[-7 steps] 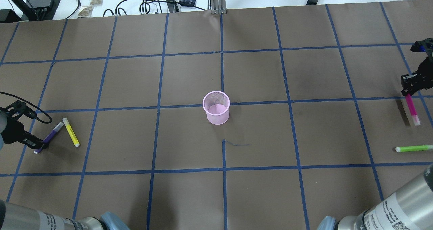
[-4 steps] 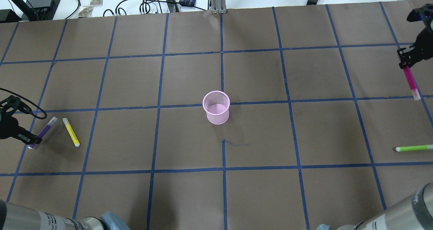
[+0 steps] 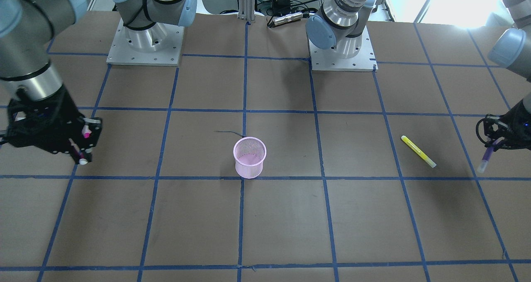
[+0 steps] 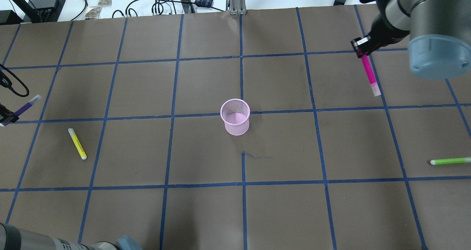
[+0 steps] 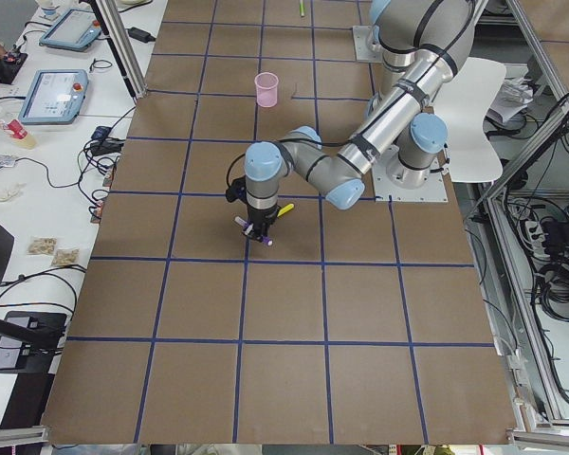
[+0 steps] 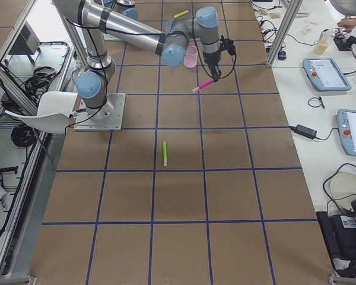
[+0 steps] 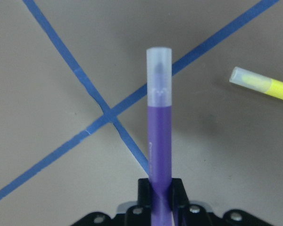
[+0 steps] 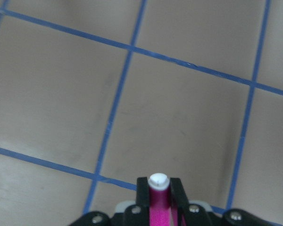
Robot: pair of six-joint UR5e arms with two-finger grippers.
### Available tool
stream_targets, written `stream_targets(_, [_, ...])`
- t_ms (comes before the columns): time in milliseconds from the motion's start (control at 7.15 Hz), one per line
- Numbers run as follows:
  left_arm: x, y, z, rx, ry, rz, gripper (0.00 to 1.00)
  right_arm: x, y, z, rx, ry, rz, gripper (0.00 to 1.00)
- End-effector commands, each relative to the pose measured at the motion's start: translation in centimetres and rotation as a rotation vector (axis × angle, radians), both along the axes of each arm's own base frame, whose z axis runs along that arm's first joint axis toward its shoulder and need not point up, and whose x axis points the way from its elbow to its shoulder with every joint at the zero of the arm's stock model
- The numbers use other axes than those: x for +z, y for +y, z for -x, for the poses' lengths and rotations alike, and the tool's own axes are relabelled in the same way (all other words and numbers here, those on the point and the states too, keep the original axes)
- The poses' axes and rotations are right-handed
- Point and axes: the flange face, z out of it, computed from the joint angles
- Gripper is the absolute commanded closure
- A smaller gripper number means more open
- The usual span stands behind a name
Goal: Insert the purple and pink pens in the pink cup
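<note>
The pink mesh cup (image 4: 235,117) stands upright at the table's middle, also in the front view (image 3: 249,157). My left gripper (image 4: 7,117) is shut on the purple pen (image 4: 27,104) and holds it above the table at the far left edge; the left wrist view shows the pen (image 7: 159,127) clamped between the fingers. My right gripper (image 4: 360,47) is shut on the pink pen (image 4: 368,71), which hangs below it above the table, to the right of the cup and farther back. The right wrist view shows the pink pen (image 8: 159,202) between the fingers.
A yellow pen (image 4: 77,143) lies on the table left of the cup, near the left gripper. A green pen (image 4: 449,161) lies near the right edge. Cables and boxes (image 4: 162,3) line the far edge beyond the brown mat.
Both grippers have risen with their pens. The right gripper has carried the pink pen left and farther back from the right edge. The left gripper has moved the purple pen away from the yellow one.
</note>
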Motion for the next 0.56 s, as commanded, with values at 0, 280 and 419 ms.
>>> stream_targets(0, [8.7,-3.6,6.7,-0.142,-0.105,-0.05,1.0,1.2,2.9,-12.7,0.036,-0.072,0.12,1.0])
stream_targets(280, [12.2,-4.1,11.5,-0.208,-0.151,-0.048,1.0,0.0,3.0,-18.4,0.031,-0.144,0.215,1.0])
stream_targets(419, [13.3,-4.2,13.8,-0.243,-0.19,-0.048,1.0,-0.9,3.2,-21.3,0.04,-0.183,0.264,1.0])
